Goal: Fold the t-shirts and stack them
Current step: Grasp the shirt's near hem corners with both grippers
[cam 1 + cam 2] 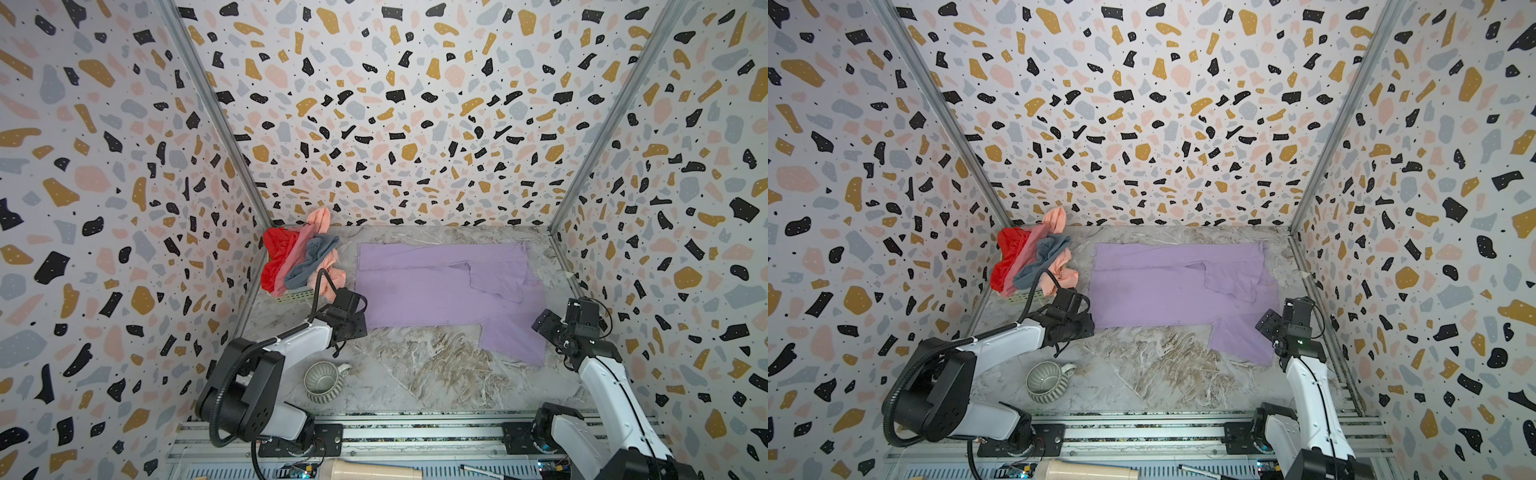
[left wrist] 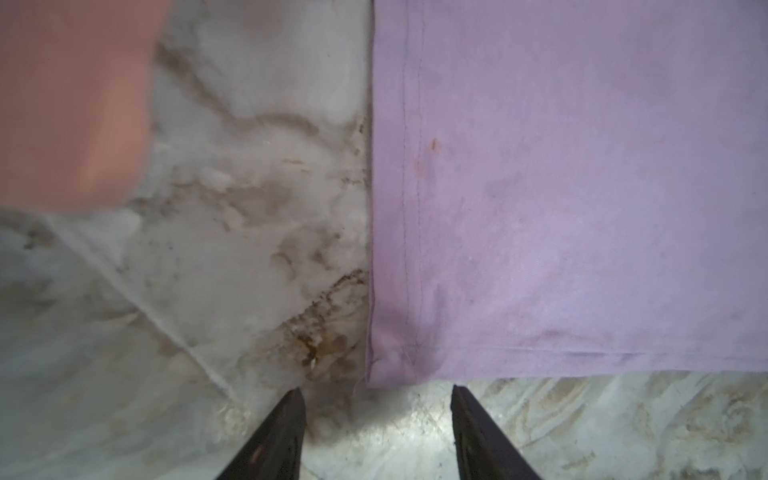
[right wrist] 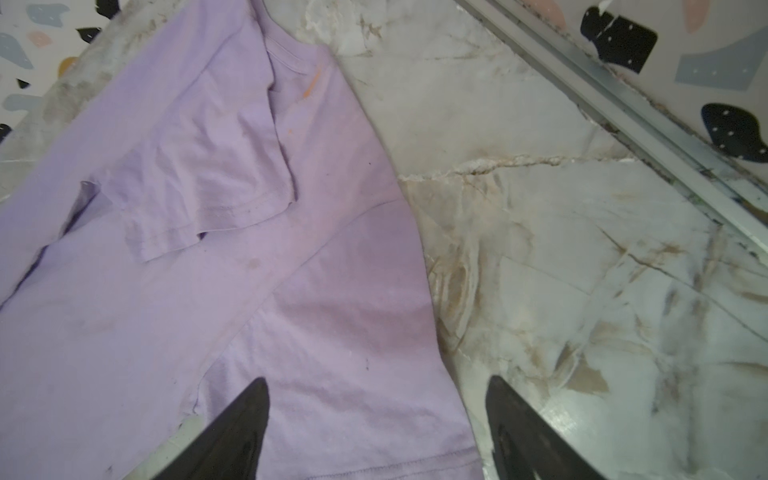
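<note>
- T-shirts of soft red, pink, grey-blue and peach cloth sit heaped left of centre, unfolded.
- Left gripper, jaws apart and empty, hovers lower left of centre.
- Lilac cloth t-shirt lies centre, one sleeve folded in.
- Right gripper gapes over the other sleeve.
- Marbled tabletop, terrazzo-print walls.

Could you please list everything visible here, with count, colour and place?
lilac t-shirt: one, lilac, spread mid-table, far sleeve folded in
crumpled t-shirts: four, red, dusty pink, grey-blue, peach, heaped on basket, far left
basket: one, pale green, under that heap
mug: one, grey-green, near left, upright
table: one, grey marble, underneath
walls: three, terrazzo print, around
tube: one, beige, front edge
left claw: one, black, open, at lilac hem corner
right claw: one, black, open, astride near sleeve edge
</note>
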You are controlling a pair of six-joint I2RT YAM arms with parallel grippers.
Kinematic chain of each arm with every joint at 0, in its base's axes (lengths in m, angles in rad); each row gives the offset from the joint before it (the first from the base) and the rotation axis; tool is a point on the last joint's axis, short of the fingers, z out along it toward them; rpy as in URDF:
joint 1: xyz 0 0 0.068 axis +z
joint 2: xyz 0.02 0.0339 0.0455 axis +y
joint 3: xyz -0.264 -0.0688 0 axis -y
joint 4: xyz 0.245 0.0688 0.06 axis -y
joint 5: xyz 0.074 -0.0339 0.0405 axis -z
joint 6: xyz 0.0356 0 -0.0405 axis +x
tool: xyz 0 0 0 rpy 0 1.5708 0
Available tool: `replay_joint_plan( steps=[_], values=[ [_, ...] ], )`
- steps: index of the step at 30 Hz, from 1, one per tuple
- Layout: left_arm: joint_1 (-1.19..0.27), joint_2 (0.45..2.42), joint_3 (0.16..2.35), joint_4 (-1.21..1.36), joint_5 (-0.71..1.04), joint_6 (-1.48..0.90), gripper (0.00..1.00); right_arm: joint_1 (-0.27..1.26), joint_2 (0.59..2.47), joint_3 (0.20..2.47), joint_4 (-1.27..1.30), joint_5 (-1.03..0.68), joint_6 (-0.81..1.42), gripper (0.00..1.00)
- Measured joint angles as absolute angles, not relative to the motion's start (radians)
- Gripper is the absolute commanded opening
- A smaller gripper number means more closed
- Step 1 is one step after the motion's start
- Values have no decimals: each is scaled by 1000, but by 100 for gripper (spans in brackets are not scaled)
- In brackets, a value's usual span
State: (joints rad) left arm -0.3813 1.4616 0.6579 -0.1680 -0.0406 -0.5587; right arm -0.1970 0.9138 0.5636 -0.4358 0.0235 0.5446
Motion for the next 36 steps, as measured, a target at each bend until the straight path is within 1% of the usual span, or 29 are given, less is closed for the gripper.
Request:
replay_joint_plan(
  steps=[1,2,6,8,11,12,17,19,23,31,33,34,36],
  values=[
    [-381,1472,655,-151,-35,-567,45,-197,922,564,-445,19,551,81],
    [-382,1483,651,-131,-31,-577,40,-197,928,563,-456,15,558,81],
    [-382,1498,636,-62,-16,-608,24,-197,933,553,-486,-7,589,79],
    [-382,1499,624,-34,-14,-620,14,-197,945,553,-498,-16,604,78],
    [-382,1501,609,0,-6,-632,2,-197,977,544,-511,-52,624,74],
    [-382,1501,608,6,-2,-638,0,-197,987,537,-516,-66,628,71],
    [-382,1509,608,37,18,-641,0,-183,1058,523,-575,-105,654,67],
    [-382,1509,608,48,21,-642,0,-181,1075,523,-598,-96,665,67],
    [-382,1507,608,71,22,-647,0,-179,1099,530,-630,-68,681,61],
    [-382,1496,608,87,21,-649,0,-180,1186,548,-648,-32,715,54],
    [-382,1492,608,87,21,-650,0,-184,1204,560,-657,-23,727,50],
    [-382,1491,608,88,22,-651,0,-184,1208,562,-659,-17,734,45],
    [-382,1490,608,90,22,-652,0,-188,1207,562,-660,-1,748,31]
  ],
)
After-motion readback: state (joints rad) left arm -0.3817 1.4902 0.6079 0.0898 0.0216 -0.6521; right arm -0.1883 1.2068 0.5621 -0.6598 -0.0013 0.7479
